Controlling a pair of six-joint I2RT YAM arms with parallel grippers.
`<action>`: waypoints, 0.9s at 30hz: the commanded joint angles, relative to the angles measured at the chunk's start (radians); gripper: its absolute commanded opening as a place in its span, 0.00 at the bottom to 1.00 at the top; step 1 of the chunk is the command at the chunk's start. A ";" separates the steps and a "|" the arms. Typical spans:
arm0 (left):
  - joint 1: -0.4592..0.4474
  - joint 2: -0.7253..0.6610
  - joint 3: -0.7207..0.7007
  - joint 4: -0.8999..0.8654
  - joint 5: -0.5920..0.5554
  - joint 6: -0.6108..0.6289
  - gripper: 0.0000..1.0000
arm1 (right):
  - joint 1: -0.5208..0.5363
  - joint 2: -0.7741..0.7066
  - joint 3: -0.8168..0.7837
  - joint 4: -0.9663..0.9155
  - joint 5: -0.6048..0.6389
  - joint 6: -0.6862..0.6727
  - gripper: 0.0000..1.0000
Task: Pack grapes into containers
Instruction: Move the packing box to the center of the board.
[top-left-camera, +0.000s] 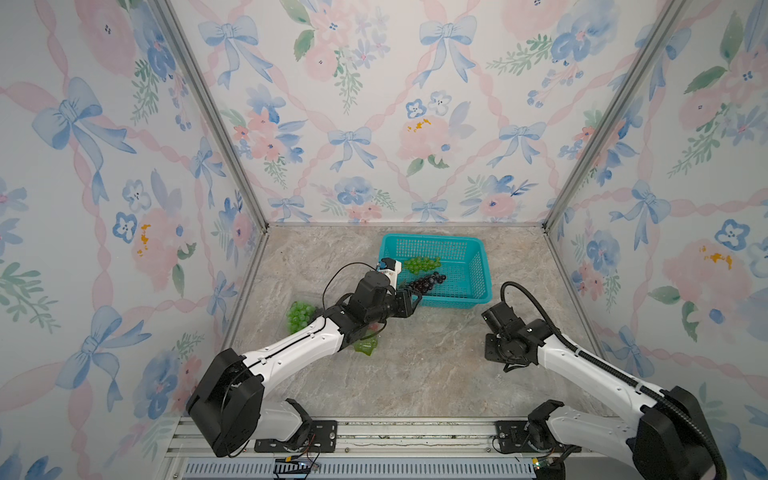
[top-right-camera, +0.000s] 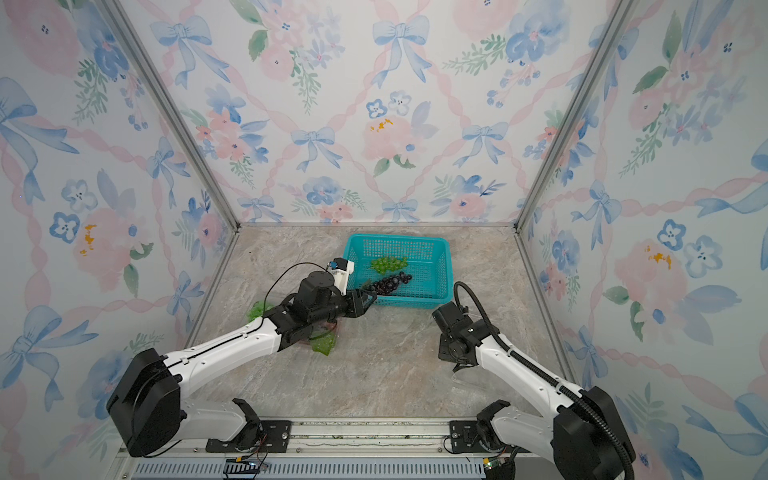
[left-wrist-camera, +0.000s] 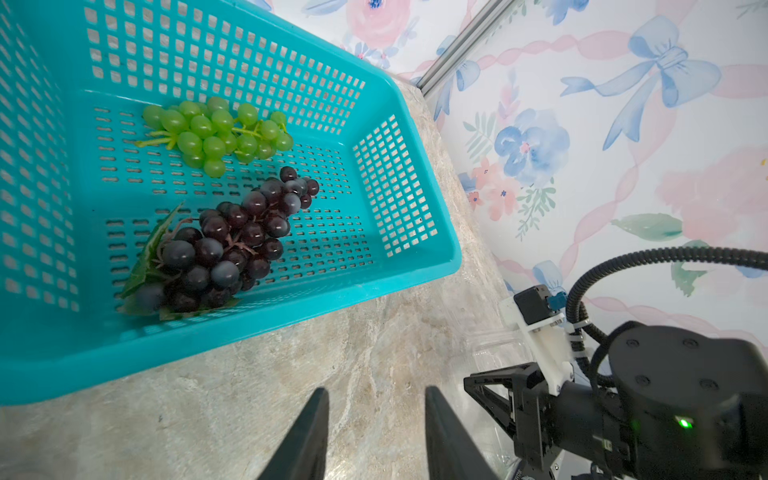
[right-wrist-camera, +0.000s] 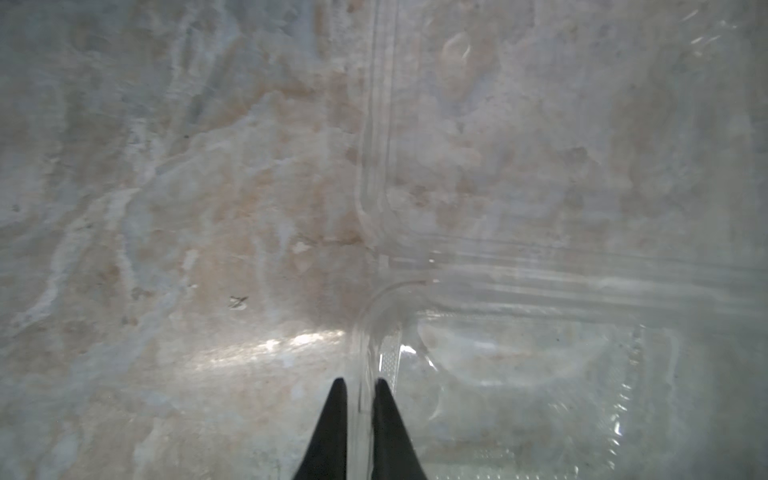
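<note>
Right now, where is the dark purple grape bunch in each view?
Top view: dark purple bunch, centre, in the teal basket.
Top view: same bunch, centre.
Left wrist: bunch on the basket floor beside the green bunch.
Right wrist: absent; shows a clear container.
Shared landmark: teal basket, except right wrist.

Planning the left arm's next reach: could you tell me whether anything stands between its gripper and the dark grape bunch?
Yes: the near wall of the teal basket. The dark bunch lies inside, close behind it; the open left gripper hangs outside.
</note>
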 joint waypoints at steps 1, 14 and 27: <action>0.015 -0.037 -0.029 0.013 0.008 -0.010 0.40 | 0.101 0.029 0.032 0.028 0.022 0.101 0.12; 0.040 -0.127 -0.086 0.012 -0.040 -0.018 0.41 | 0.468 0.291 0.218 0.206 -0.032 0.242 0.12; 0.081 -0.229 -0.164 0.010 -0.096 -0.055 0.40 | 0.540 0.477 0.366 0.359 -0.130 0.219 0.15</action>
